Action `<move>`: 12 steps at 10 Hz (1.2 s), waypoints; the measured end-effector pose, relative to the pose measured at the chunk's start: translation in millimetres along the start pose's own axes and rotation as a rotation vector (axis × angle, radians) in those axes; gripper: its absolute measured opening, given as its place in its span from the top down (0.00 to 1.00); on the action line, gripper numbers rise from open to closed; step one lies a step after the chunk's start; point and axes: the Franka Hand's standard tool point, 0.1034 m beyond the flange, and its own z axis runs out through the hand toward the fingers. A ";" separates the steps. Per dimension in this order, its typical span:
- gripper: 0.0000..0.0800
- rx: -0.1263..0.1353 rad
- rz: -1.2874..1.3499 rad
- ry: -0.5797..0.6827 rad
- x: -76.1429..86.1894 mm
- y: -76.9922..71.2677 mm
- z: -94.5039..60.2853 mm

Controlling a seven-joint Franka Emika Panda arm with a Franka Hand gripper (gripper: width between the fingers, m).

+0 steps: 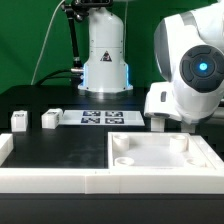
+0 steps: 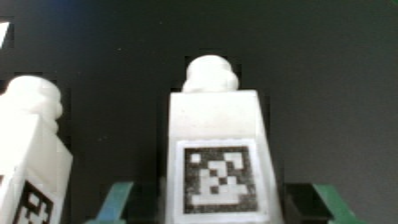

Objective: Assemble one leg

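Note:
In the wrist view a white leg (image 2: 219, 140) lies flat with its black-and-white tag facing the camera and a rounded peg on its end. My gripper (image 2: 221, 203) is closed on the leg, with one green finger (image 2: 125, 200) on each side of it. A second leg (image 2: 36, 150) lies close beside it. In the exterior view my gripper (image 1: 160, 122) is low over the table behind the large white panel (image 1: 160, 158), and these two legs are visible there. Two more legs (image 1: 18, 120) (image 1: 50, 118) lie at the exterior view's left.
The marker board (image 1: 100, 118) lies flat between the left legs and my gripper. The large white panel with round corner sockets fills the front right. A white rail (image 1: 50, 180) runs along the front, with a short piece (image 1: 5, 148) at its left end. The robot base (image 1: 105, 60) stands at the back.

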 end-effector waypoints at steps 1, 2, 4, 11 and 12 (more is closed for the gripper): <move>0.64 0.000 0.000 0.000 0.0 0.0 0.0; 0.64 0.000 0.000 0.000 0.0 0.0 0.0; 0.64 0.000 0.000 0.000 0.0 0.0 0.0; 0.64 0.010 -0.044 0.003 -45.6 13.8 -53.0; 0.64 0.014 -0.043 0.026 -41.5 12.1 -53.3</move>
